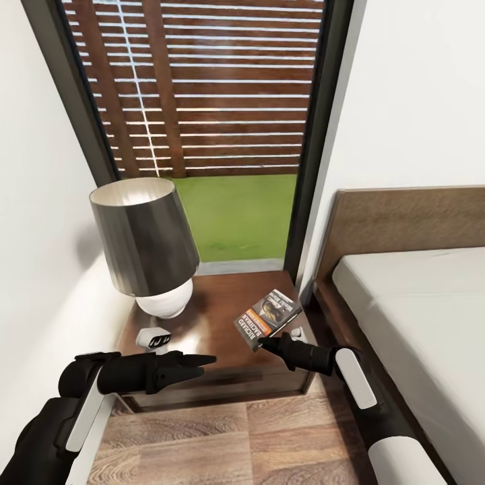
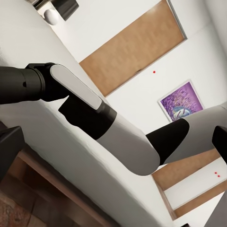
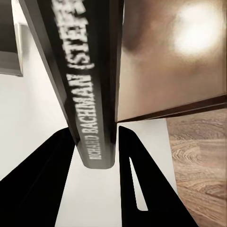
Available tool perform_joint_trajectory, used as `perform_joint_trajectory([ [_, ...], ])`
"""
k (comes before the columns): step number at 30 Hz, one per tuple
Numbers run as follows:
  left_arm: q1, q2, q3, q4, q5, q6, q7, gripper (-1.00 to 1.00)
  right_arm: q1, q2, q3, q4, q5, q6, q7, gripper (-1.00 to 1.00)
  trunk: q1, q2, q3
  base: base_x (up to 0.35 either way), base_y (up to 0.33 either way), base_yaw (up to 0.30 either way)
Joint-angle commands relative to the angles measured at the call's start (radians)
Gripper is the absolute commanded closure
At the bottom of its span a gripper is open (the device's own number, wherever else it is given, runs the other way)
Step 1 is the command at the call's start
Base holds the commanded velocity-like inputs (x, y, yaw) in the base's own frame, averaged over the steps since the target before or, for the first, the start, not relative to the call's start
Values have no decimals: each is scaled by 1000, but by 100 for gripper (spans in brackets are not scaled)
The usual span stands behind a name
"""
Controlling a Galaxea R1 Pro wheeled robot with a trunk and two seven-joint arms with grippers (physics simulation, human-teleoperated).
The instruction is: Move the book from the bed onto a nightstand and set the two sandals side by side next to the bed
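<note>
Pinching the paperback book (image 1: 267, 318) by its lower edge, the right gripper (image 1: 264, 344) holds it tilted over the front right corner of the nightstand (image 1: 222, 316); in the right wrist view the two dark fingers (image 3: 137, 189) sit on either side of the spine (image 3: 90, 94) with its white "RICHARD BACHMAN" lettering, so the grip is narrow and only on one end of the book. Whether the book's far edge already touches the wooden surface or hangs just above it cannot be told. The likely trouble is the placement spot: the book is close to the corner nearest the bed (image 1: 417, 303), so a release here could let it tip or slide off into the gap between nightstand and bed base. A thin end-grip may also let the book pivot as it is lowered. Further in stand the table lamp (image 1: 145, 242) and a small white object (image 1: 154, 339) near the front left, so pushing the book inward too far risks nudging them. The left gripper (image 1: 202, 362) hovers at the nightstand's front edge, its fingers spread wide apart around nothing. The sandals remain to be dealt with.
</note>
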Motion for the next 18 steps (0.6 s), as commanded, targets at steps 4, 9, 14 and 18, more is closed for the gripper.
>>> perform_joint_trajectory([
  [4,0,0,0,-3,1,11,-2,-100,-1,1,-4,0,7,6,10,100,15,-29,-13,0,0,0],
  [9,0,0,-1,-9,1,11,-1,-100,-1,1,-3,0,7,6,11,100,34,-64,-29,0,0,0],
  [14,0,0,-1,-11,1,11,-1,-100,-1,1,-3,0,7,6,11,100,38,-71,-32,0,0,0],
  [18,0,0,-1,-12,2,11,-3,-100,-1,2,-2,0,7,6,11,100,38,-71,-32,0,0,0],
])
